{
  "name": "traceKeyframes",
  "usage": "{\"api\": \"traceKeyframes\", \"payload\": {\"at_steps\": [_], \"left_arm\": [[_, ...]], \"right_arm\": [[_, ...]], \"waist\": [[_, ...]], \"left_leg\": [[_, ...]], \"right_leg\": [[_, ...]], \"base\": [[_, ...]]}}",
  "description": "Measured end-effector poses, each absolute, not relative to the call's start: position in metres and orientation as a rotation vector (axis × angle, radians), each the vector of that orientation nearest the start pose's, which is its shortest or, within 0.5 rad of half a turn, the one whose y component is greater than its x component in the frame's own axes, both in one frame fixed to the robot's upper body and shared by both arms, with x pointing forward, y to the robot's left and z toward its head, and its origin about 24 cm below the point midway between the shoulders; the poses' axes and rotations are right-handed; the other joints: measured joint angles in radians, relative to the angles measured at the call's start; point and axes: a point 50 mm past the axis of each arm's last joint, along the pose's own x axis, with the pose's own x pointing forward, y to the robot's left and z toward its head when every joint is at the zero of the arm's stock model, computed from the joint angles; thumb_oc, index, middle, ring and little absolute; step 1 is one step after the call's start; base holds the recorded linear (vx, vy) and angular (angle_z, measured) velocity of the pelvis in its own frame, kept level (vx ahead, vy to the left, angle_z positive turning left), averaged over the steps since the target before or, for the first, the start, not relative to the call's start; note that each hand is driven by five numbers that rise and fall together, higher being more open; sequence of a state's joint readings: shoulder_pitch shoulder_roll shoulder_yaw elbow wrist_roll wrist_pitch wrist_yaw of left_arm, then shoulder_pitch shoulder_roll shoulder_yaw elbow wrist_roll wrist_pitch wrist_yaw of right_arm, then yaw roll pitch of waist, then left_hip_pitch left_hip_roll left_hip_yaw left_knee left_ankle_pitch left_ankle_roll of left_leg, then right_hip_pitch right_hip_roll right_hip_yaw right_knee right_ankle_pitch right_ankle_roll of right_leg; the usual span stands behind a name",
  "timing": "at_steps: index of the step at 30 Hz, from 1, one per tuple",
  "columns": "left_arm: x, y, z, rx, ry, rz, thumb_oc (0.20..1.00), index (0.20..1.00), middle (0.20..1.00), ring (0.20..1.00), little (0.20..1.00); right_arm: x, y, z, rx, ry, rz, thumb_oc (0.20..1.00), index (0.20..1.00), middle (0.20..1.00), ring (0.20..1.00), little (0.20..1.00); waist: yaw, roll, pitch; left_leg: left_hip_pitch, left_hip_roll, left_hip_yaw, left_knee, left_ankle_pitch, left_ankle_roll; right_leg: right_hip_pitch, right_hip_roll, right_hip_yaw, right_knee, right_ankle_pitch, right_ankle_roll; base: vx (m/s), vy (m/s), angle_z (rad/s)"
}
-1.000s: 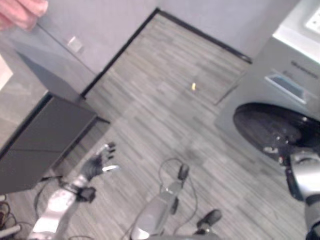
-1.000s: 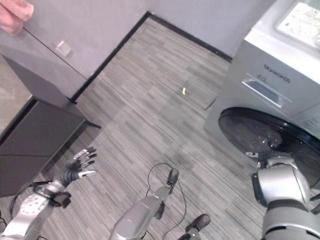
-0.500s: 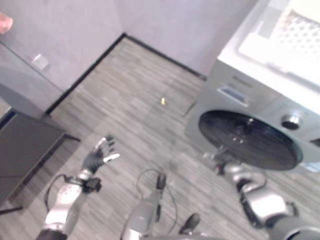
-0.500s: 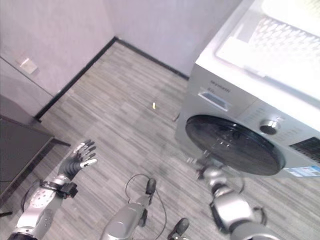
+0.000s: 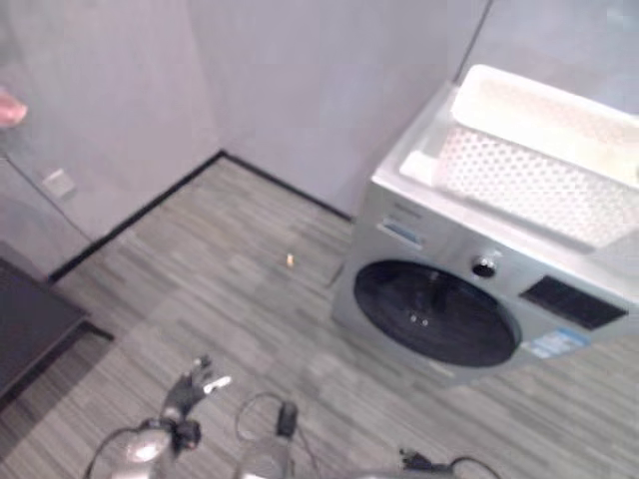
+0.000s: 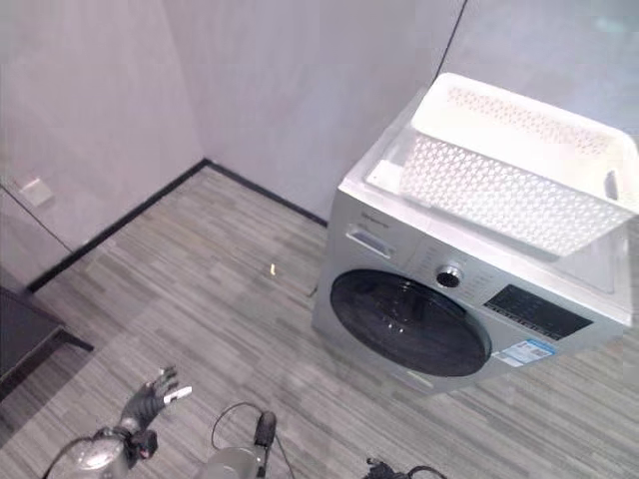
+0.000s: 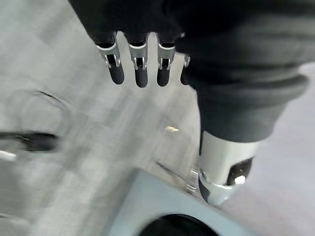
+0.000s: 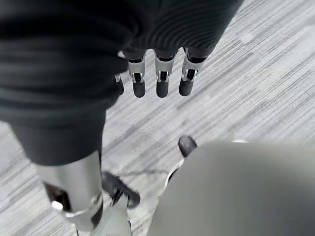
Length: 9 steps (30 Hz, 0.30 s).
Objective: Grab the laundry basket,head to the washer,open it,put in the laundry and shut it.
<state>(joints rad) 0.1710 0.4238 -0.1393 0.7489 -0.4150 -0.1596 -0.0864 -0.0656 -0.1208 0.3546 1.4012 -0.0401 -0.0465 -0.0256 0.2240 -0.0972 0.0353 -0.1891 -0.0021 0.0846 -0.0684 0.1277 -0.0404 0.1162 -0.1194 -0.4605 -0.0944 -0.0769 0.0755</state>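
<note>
looking down, i see the white laundry basket (image 6: 519, 170) sitting on top of the washer (image 6: 439, 299), whose round dark door (image 6: 409, 321) is shut. my left hand (image 5: 190, 387) hangs low over the wood floor (image 6: 200, 289), fingers straight and empty. my right hand (image 8: 157, 73) is likewise spread and holds nothing.

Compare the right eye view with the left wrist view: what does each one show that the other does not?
The right eye view alone shows the white perforated plastic laundry basket resting on top of the silver front-loading washer, whose dark round door is shut. The left wrist view alone shows the left robot hand up close, fingers straight, holding nothing. Both show the grey striped wooden floor, the small yellow scrap on it and part of the washer.
</note>
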Motion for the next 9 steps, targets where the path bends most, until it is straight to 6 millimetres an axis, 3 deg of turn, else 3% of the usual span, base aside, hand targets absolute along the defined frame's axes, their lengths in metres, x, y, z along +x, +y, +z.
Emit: {"api": "traceKeyframes", "payload": {"at_steps": [3, 4, 9], "left_arm": [[0.111, 0.267, -0.126, 0.060, 0.866, 0.169, 1.000, 1.000, 1.000, 1.000, 1.000], [0.098, 0.262, -0.137, 0.062, 0.942, 0.174, 1.000, 1.000, 1.000, 1.000, 1.000], [0.078, 0.252, -0.148, 0.049, 1.025, 0.186, 1.000, 1.000, 1.000, 1.000, 1.000]], "right_arm": [[0.066, -0.195, -0.175, -0.409, 1.356, 0.171, 1.000, 1.000, 1.000, 1.000, 1.000], [0.053, -0.202, -0.176, -0.404, 1.406, 0.138, 1.000, 1.000, 1.000, 1.000, 1.000], [0.052, -0.209, -0.175, -0.400, 1.402, 0.094, 1.000, 1.000, 1.000, 1.000, 1.000]], "waist": [[-0.003, 0.008, -0.002], [-0.006, 0.015, -0.006], [-0.018, 0.041, 0.012]], "left_leg": [[0.015, -0.005, -0.009, 0.000, 0.001, 0.001], [0.020, -0.008, -0.013, 0.000, 0.001, 0.001], [0.031, -0.009, -0.024, 0.003, 0.004, 0.003]], "right_leg": [[0.020, 0.000, -0.007, 0.000, 0.000, 0.000], [0.028, -0.002, -0.013, 0.000, -0.001, -0.002], [0.045, 0.003, -0.025, 0.000, -0.002, -0.002]], "base": [[-0.08, 0.044, 0.10], [-0.06, 0.050, 0.08], [-0.04, 0.034, 0.07]]}}
